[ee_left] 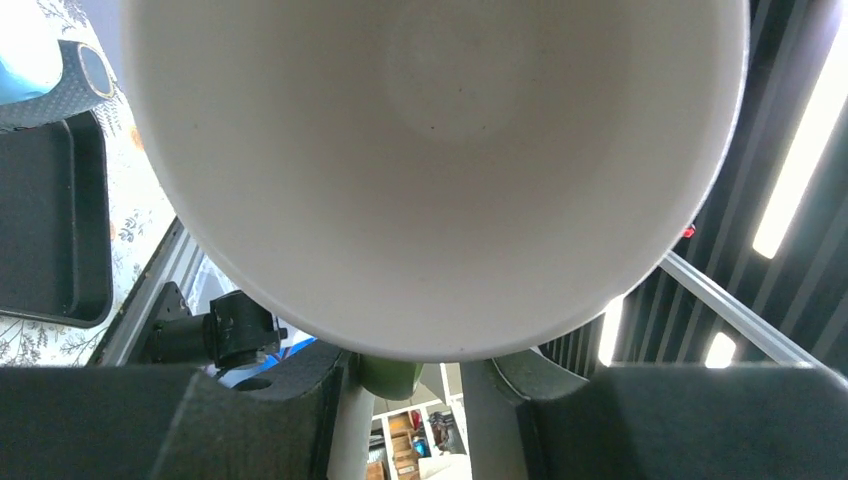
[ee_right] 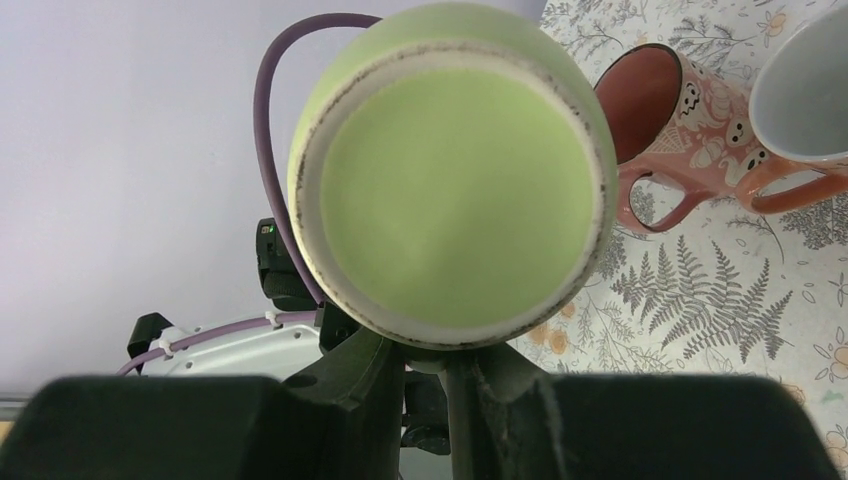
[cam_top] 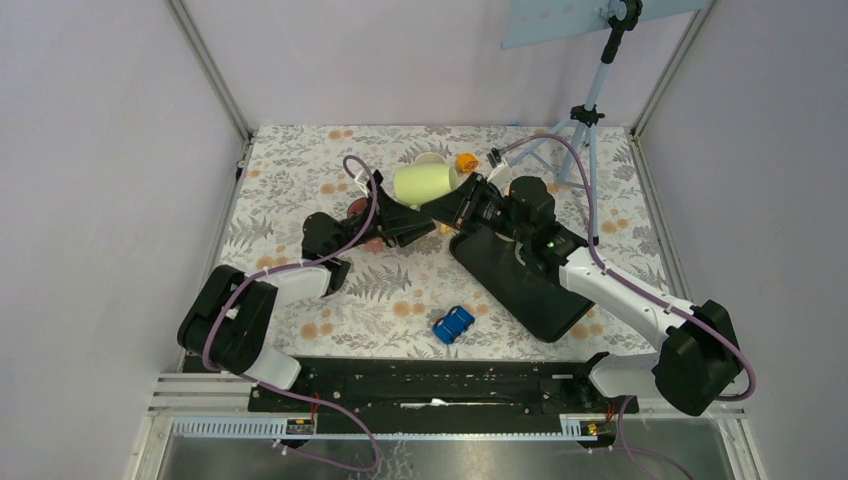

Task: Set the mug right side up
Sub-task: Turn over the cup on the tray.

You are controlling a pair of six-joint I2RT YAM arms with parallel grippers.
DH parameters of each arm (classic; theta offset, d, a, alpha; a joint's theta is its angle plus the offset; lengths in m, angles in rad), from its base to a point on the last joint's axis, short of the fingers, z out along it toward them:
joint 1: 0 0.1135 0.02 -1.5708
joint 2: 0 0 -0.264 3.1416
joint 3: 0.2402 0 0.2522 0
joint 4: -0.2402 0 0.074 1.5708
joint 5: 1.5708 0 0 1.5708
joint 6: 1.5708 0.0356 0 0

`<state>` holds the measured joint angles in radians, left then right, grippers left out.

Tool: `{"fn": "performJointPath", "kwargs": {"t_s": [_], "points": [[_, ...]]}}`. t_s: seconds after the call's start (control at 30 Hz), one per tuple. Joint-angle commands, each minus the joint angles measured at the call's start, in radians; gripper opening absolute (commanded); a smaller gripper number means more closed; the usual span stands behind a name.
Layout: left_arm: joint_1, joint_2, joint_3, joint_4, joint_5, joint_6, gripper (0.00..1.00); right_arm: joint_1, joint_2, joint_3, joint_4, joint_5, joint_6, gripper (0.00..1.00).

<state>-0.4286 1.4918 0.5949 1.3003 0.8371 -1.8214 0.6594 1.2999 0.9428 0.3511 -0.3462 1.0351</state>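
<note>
Blue toy car (cam_top: 453,323) at 6 o'clock on the tabletop (cam_top: 300,180), black tray (cam_top: 520,290) at 4. Green mug (cam_top: 424,184) is held in the air toward 12, on its side, base facing 3. Right gripper (ee_right: 445,375) is pressed almost together, pinching a thin part under the base. Left gripper (ee_left: 415,400) straddles the rim side; bite unclear. Risk: thin pinch slips mid-turn and the mug drops. Farther off, the brown mug (ee_right: 665,110) and white mug (ee_right: 805,85) could get knocked.
</note>
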Motion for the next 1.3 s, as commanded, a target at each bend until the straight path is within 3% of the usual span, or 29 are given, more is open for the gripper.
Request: {"fn": "performJointPath", "kwargs": {"t_s": [0.0,0.13,0.17,0.23,0.27,0.4,0.57,0.8,1.03,1.27], "points": [[-0.002,-0.006,-0.001,0.137,-0.017,-0.022,0.36,0.014,-0.002,0.009,0.14,-0.046,0.007,0.0],[-0.003,-0.003,-0.004,0.148,-0.02,-0.028,0.27,0.016,0.004,0.013,0.141,-0.055,0.006,0.0],[-0.003,-0.001,-0.005,0.152,-0.02,-0.029,0.22,0.018,0.004,0.01,0.141,-0.056,0.005,0.0],[-0.002,0.0,-0.007,0.152,-0.026,-0.028,0.02,0.02,0.003,0.006,0.141,-0.055,0.004,0.0],[-0.002,-0.001,-0.007,0.148,-0.028,-0.023,0.0,0.022,0.002,0.003,0.141,-0.056,0.002,0.0],[-0.002,-0.019,0.001,0.086,-0.022,0.027,0.0,0.029,-0.001,0.003,0.126,-0.055,-0.013,0.0],[0.001,-0.081,0.028,-0.113,-0.012,0.198,0.0,0.029,-0.001,-0.007,0.111,-0.051,-0.03,0.0],[0.007,-0.197,0.101,-0.498,-0.021,0.481,0.0,0.031,-0.013,-0.009,0.081,-0.033,-0.067,0.28],[0.009,-0.269,0.172,-0.771,-0.065,0.678,0.0,0.031,-0.005,-0.013,0.081,-0.041,-0.088,0.46],[0.009,-0.302,0.235,-0.936,-0.115,0.799,0.0,0.031,0.008,-0.012,0.083,-0.043,-0.108,0.61]]}}
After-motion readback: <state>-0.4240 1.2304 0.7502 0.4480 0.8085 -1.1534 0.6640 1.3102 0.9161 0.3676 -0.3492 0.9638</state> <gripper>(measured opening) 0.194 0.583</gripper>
